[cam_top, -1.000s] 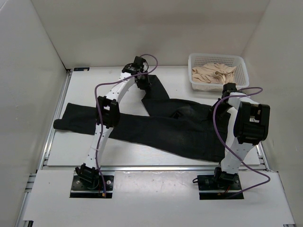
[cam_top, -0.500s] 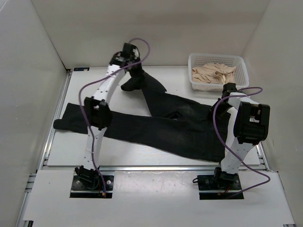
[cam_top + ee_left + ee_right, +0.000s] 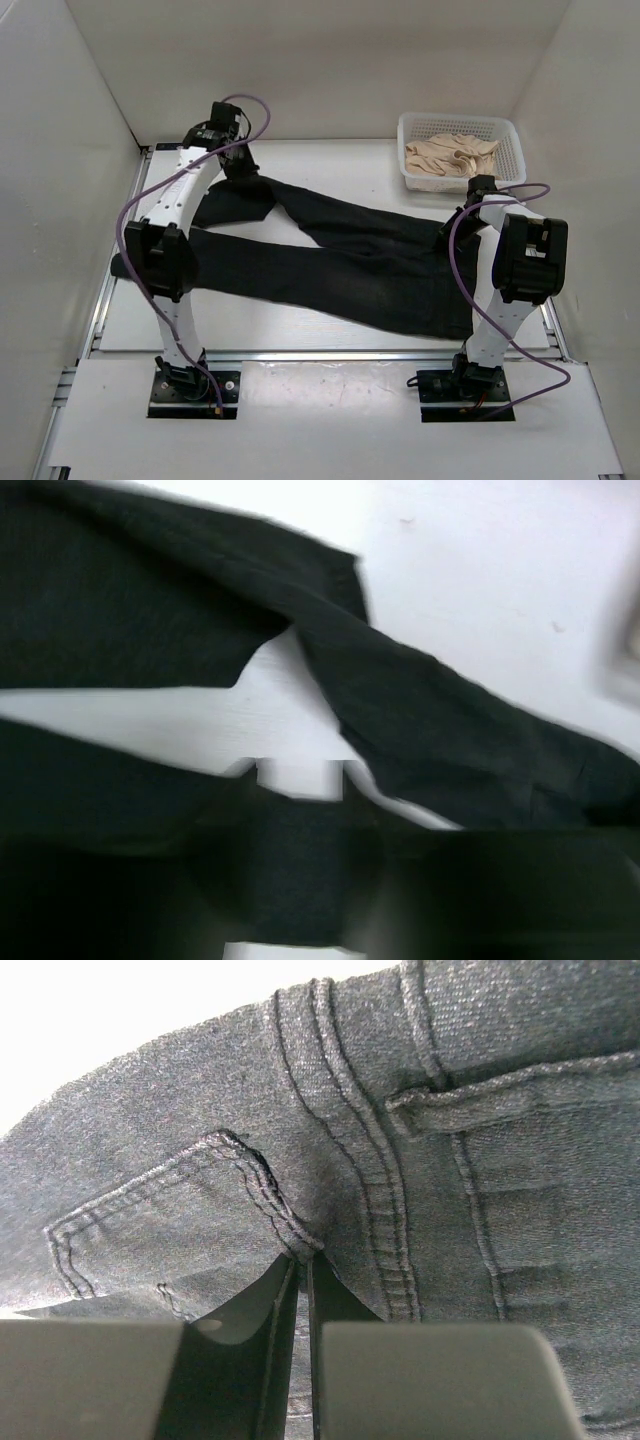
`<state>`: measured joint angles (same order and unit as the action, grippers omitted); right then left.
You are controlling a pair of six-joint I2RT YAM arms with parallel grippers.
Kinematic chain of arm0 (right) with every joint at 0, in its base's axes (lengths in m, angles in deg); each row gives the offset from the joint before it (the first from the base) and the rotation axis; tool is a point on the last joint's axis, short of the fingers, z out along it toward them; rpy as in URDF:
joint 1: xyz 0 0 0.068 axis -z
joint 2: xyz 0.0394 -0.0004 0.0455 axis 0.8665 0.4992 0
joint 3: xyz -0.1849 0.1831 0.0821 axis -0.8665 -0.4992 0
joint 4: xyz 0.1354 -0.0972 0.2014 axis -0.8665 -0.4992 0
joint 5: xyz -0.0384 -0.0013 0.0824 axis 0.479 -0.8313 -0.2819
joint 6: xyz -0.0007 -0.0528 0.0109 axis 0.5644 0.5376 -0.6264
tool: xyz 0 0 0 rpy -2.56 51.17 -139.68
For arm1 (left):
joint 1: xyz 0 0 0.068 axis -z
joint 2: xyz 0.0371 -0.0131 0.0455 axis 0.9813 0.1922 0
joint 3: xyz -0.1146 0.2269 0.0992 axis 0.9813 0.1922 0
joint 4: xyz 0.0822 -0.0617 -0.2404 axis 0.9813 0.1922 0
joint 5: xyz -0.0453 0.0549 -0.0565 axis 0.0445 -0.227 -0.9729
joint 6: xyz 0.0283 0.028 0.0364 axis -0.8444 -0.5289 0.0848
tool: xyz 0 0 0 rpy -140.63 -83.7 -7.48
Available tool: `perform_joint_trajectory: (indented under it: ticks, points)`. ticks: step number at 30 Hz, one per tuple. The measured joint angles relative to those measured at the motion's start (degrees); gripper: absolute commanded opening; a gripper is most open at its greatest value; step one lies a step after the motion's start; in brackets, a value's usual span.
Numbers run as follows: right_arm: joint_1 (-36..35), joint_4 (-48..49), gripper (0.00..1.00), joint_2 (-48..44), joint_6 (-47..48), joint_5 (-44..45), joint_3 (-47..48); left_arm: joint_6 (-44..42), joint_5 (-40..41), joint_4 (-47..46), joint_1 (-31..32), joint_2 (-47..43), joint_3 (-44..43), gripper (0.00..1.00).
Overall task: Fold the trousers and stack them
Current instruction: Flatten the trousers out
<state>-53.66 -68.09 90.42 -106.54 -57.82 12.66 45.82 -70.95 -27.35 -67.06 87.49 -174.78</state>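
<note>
The black trousers (image 3: 350, 265) lie spread across the table, with the waist at the right and both legs running left. The near leg (image 3: 240, 265) lies straight. The far leg (image 3: 300, 205) ends in a rumpled cuff at the back left. My left gripper (image 3: 237, 168) hangs over that cuff. Its blurred wrist view shows the fingers (image 3: 215, 880) apart, with dark cloth (image 3: 310, 865) in the gap between them. My right gripper (image 3: 302, 1260) is shut on a pinch of denim beside a stitched pocket seam (image 3: 250, 1175), at the waist end (image 3: 462, 215).
A white mesh basket (image 3: 515, 150) holding a beige garment (image 3: 450, 155) stands at the back right, just behind my right arm. White walls close in the table on three sides. A metal rail (image 3: 320, 355) runs along the front edge.
My left arm swung from the back centre to the back left, dragging the far leg with it until that leg lies nearly parallel to the near one. Its jaws have parted. The right arm held still.
</note>
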Motion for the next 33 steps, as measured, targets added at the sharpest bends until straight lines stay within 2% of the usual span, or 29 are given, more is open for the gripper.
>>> perform_joint_trajectory:
  ticks: [1, 4, 6, 8, 9, 12, 15, 23, 24, 25, 26, 27, 33]
  points:
    - [-0.02, 0.00, 0.09, 0.00, 0.07, 0.02, 0.00, -0.26, 1.16, 0.87, 0.02, 1.86, 0.00, 0.10]
    - [-0.02, 0.00, 0.09, 0.00, 0.11, 0.02, 0.00, 0.15, 5.62, 3.41, -0.26, 4.96, -0.24, 0.10]
    - [0.00, 0.00, 0.09, 0.00, 0.22, 0.02, 0.00, 1.05, 8.02, 5.49, -1.09, 6.16, -2.08, 0.37]
    - [0.00, 0.00, 0.09, 0.00, 0.31, 0.02, 0.00, 1.75, 8.48, 6.84, -2.95, 7.63, -5.92, 0.82]
    - [-0.02, 0.00, 0.09, 0.02, 0.33, 0.00, 0.00, 2.08, 7.85, 7.10, -4.39, 8.87, -8.37, 0.99]
    - [-0.02, 0.00, 0.09, 0.00, 0.42, 0.00, 0.02, 3.45, 5.49, 7.93, -8.90, 15.12, -18.21, 1.00]
    - [-0.02, -0.02, 0.11, 0.02, 0.76, 0.00, 0.09, 3.89, 4.28, 8.57, -12.17, 21.94, -24.46, 1.00]
    - [0.02, -0.48, 0.11, 0.39, 1.53, -0.33, 0.63, 8.20, 1.57, 11.19, -11.74, 35.15, -26.10, 1.00]
    - [0.02, -0.48, 0.11, 0.39, 1.60, -0.37, 0.63, 8.48, 0.87, 11.63, -11.65, 36.76, -27.12, 0.94]
    - [0.02, -0.48, 0.11, 0.39, 1.64, -0.37, 0.63, 8.55, 0.31, 11.74, -11.58, 38.14, -28.13, 0.59]
    - [0.02, -0.48, 0.11, 0.44, 1.64, -0.42, 0.63, 9.18, 0.09, 12.46, -11.52, 38.34, -29.03, 0.31]
    - [0.02, -0.48, 0.11, 0.44, 1.66, -0.39, 0.63, 9.33, -0.74, 12.46, -11.52, 38.32, -29.68, 0.11]
    - [0.04, -0.48, 0.11, 0.44, 1.68, -0.39, 0.63, 9.53, -2.19, 10.54, -11.52, 37.16, -30.88, 0.10]
